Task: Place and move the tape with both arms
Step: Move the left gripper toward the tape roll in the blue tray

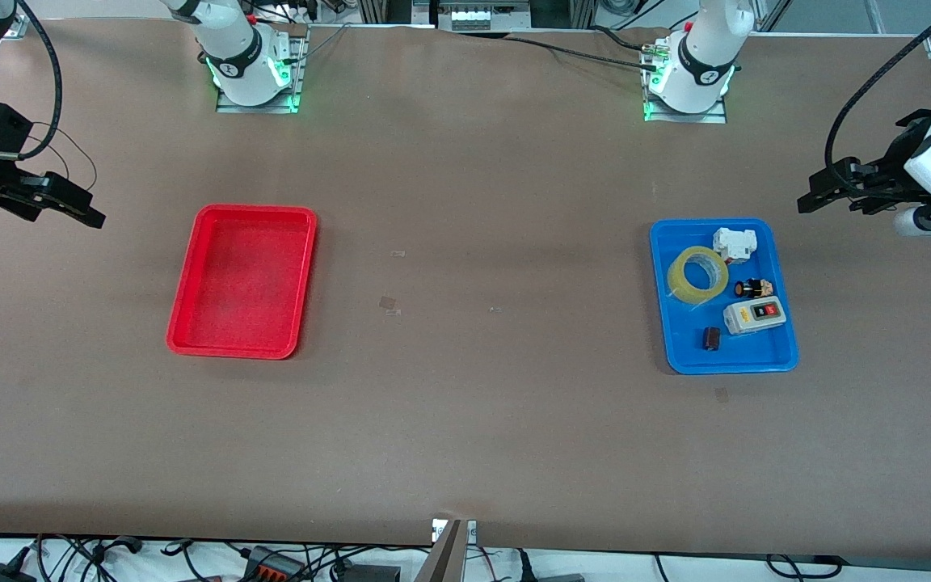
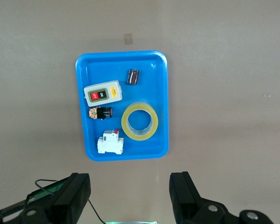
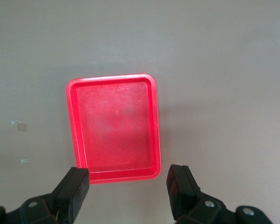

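Note:
The tape (image 1: 698, 275), a translucent yellow ring, lies in the blue tray (image 1: 781, 356) toward the left arm's end of the table. It also shows in the left wrist view (image 2: 139, 122) inside the blue tray (image 2: 163, 93). My left gripper (image 1: 825, 194) hangs open and empty, high up past the blue tray's outer end; its fingers (image 2: 72, 196) show wide apart. My right gripper (image 1: 77, 208) hangs open and empty, high up past the red tray's (image 1: 183, 339) outer end; its fingers (image 3: 72, 189) stand wide apart in the right wrist view above the red tray (image 3: 151, 93).
The blue tray also holds a white block (image 1: 735, 243), a grey switch box (image 1: 753, 315), a small black-and-tan part (image 1: 753, 287) and a small dark part (image 1: 711, 339). The red tray holds nothing. Small tape scraps (image 1: 389, 304) lie mid-table.

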Tool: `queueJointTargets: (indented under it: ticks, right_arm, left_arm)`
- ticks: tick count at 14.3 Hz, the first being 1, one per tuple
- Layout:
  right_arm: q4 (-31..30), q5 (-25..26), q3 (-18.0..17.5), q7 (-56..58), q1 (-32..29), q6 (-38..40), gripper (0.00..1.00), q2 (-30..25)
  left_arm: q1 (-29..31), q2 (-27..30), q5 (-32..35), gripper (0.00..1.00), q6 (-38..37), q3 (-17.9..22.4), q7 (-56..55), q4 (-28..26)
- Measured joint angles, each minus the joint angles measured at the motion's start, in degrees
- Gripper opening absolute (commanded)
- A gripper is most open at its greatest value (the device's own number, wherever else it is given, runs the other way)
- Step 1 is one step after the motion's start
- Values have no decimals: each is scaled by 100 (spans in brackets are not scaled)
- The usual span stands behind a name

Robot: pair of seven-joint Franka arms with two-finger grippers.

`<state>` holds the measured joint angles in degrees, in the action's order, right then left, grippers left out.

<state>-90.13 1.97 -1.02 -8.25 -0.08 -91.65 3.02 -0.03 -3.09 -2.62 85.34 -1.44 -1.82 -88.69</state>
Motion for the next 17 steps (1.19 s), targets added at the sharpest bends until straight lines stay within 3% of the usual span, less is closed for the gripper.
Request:
queueJointTargets:
  ticks: [17]
  right_arm:
    - [4,0,-7,26,5,14,98,-5]
  left_arm:
    - [248,-185,8,100,-149,86,-104,-42]
